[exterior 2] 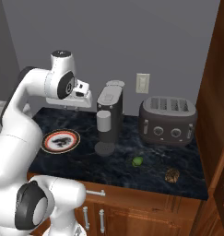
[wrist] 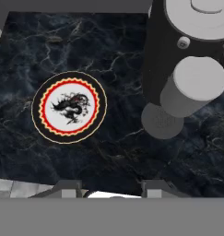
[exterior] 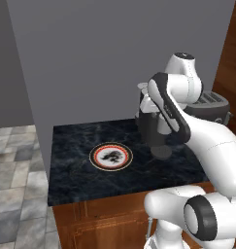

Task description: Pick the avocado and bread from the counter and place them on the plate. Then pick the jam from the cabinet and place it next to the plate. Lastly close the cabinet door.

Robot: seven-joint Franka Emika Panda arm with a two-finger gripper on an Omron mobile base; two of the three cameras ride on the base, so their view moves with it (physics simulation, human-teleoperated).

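Avocado point(exterior 2: 138, 161) is lying at lower centre on the counter point(exterior 2: 76, 161) — probably light, smooth, slippery; gripping across its middle seems safest. Gripper point(wrist: 111, 191) is hovering open, holding nothing, above the plate point(wrist: 68, 107).

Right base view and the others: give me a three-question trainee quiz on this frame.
1. True or false: the plate has food on it.
2. Which lies nearer the toaster: A, the avocado, or B, the plate?
3. What stands between the plate and the toaster on the counter?

Key: 1. False, it is bare. 2. A. 3. The coffee machine.
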